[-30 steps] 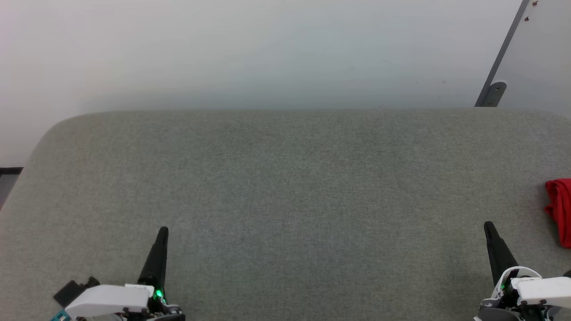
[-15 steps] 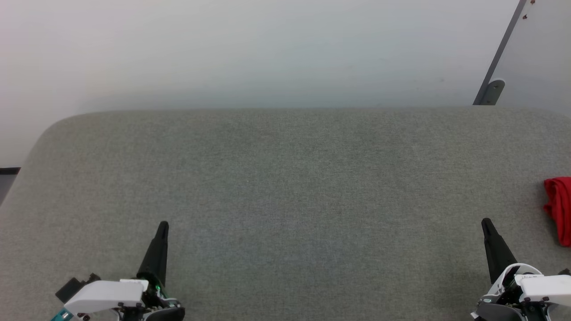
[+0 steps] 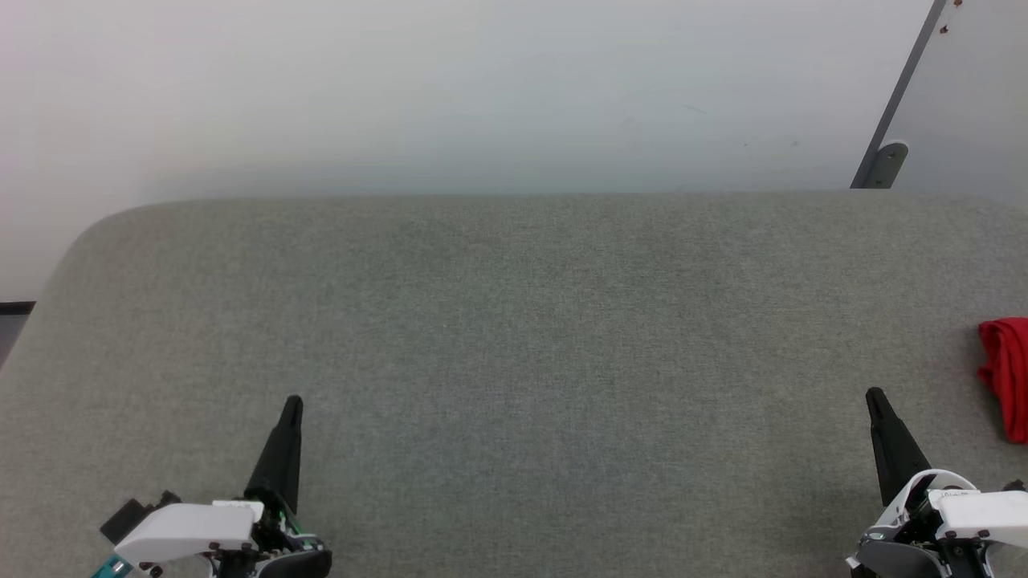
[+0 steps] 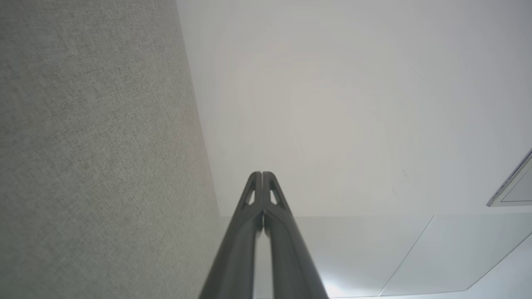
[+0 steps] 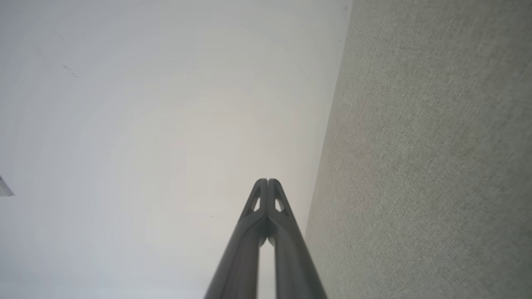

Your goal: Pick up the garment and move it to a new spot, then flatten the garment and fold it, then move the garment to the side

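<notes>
Red fabric garment (image 3: 1008,373) far right on grey cloth-topped desk (image 3: 514,321) (awaiting pickup, or already set aside); left claw (image 3: 292,403), right claw (image 3: 875,396) pressed together, empty.

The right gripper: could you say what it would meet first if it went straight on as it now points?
Probably the white wall beyond the grey fabric surface, though depth is unclear; the red garment lies right of the right gripper.

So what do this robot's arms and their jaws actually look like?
Both the left gripper and right gripper have long, slim black jaws tapering to a point, with small triangular cut-outs near the tips. Each sits on a glossy white wrist shell with dark screws. A teal part and a black block show beside the left shell.
</notes>
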Controlling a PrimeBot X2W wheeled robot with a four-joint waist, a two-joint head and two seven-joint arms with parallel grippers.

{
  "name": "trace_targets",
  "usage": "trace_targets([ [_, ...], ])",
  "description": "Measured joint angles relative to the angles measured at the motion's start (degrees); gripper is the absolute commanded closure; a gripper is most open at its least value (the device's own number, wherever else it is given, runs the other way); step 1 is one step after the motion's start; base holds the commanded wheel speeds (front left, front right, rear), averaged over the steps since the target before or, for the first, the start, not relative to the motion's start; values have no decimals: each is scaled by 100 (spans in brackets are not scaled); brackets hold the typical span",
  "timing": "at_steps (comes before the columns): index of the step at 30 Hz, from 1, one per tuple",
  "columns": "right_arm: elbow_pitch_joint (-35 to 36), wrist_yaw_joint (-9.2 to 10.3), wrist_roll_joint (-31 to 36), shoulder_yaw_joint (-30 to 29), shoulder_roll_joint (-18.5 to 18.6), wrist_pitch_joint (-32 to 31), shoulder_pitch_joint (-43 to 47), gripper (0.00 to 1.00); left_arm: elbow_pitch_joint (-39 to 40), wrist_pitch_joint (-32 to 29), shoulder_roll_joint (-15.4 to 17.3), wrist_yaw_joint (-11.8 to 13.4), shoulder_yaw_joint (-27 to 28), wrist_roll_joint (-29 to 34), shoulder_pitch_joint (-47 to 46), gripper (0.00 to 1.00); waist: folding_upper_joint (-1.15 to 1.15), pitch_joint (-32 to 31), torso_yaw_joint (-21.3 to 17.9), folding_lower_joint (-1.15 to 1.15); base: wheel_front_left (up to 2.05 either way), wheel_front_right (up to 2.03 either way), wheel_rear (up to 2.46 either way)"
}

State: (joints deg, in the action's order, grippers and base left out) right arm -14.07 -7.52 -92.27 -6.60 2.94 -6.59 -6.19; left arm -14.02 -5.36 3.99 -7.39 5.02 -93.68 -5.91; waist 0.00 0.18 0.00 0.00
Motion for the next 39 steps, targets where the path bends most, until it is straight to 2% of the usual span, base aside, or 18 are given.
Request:
trace_targets([
  [39,0,0,0,0,0,1,0,100,-2,-51,-43,0,58,40,-1,100,0,0,0,0,0,0,0],
])
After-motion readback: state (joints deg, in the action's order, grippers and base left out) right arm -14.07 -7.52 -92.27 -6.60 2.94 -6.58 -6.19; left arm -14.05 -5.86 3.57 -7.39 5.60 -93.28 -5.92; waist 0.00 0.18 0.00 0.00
